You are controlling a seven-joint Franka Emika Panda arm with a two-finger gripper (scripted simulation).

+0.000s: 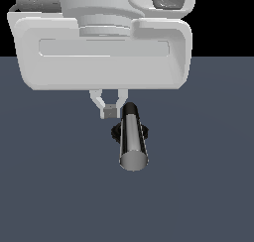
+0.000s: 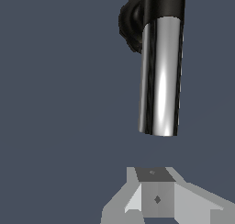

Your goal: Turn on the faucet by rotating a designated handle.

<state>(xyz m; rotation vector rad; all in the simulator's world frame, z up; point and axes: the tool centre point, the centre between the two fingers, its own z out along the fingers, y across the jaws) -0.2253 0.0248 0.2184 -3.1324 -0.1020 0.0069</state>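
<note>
The faucet (image 1: 115,132) is small, and its black ridged base (image 2: 130,25) stands on the dark grey floor. From its black elbow (image 2: 163,2) runs the handle (image 1: 133,137), a straight chrome bar (image 2: 160,76) with a flat grey end. My white gripper (image 1: 109,111) hangs just on the exterior view's left of the bar's elbow end. Its fingers are shut together with nothing between them. In the wrist view the gripper (image 2: 155,193) shows apart from the bar's free end. I cannot tell whether a finger touches the bar.
The dark grey floor (image 1: 49,186) spreads flat all around the faucet. The wide white hand body (image 1: 104,52) fills the upper part of the exterior view and hides what lies behind it.
</note>
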